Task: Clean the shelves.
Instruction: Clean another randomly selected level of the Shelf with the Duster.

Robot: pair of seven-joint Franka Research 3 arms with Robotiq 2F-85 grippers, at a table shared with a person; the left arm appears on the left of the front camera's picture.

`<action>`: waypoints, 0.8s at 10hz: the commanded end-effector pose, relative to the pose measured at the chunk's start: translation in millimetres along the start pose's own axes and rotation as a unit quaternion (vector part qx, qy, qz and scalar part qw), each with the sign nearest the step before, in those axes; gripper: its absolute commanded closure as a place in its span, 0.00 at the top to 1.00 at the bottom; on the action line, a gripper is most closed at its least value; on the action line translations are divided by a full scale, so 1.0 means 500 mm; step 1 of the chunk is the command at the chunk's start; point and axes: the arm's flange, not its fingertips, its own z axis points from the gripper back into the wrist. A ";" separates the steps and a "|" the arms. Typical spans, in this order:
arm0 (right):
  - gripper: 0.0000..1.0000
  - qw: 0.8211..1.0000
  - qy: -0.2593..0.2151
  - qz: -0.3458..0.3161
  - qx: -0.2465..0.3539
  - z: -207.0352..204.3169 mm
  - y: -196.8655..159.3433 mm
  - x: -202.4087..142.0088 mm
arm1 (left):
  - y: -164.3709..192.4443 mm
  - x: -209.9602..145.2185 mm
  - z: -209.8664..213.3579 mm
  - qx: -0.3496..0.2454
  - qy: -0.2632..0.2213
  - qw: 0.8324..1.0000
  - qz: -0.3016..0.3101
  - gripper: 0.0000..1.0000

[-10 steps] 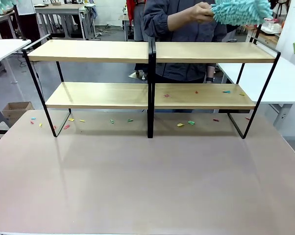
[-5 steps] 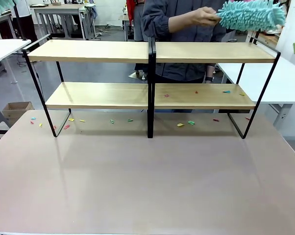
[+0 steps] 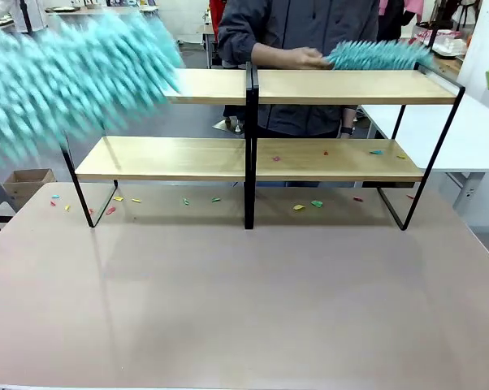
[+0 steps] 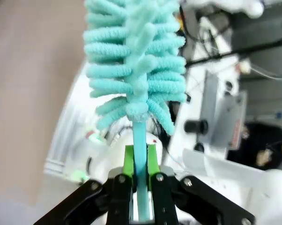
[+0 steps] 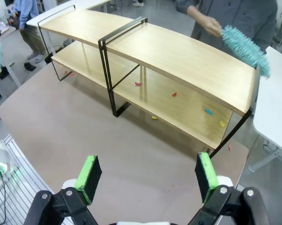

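Shelves [image 3: 342, 87]: 2 joined racks, each with 2 tiers of light wood boards on thin black frames. They stand on the far part of the table [image 3: 244, 309] and are nearly as wide as it.
Person's duster [image 3: 374, 55]: teal and fluffy, it lies low along the right top board, near its far edge.
Person's hand [image 3: 305, 57]: holds this duster at its handle end, just above the top board near the middle frame.
Scraps [image 3: 376, 152]: small coloured pieces lie on the lower right board, and more lie on the table under the racks and beside them.
Left gripper [image 4: 140, 164]: closed on the thin teal handle of a second duster [image 4: 136, 56], with 1 green pad on each side of it.
Second duster, front view: a big blurred teal shape at the upper left, covering the left end of the top board.
Right gripper [image 5: 148, 173]: fingers wide apart with nothing between them, high above the near part of the table, facing the shelves.
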 end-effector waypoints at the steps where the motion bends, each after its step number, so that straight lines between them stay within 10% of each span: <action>1: 1.00 1.000 0.000 -0.001 0.001 0.001 -0.001 0.000 | 0.000 0.038 -0.114 -0.022 0.107 0.993 -0.043 0.12; 8: 1.00 1.000 0.000 -0.001 0.001 0.001 -0.001 0.000 | 0.022 0.096 -0.196 -0.051 0.154 0.986 -0.034 0.12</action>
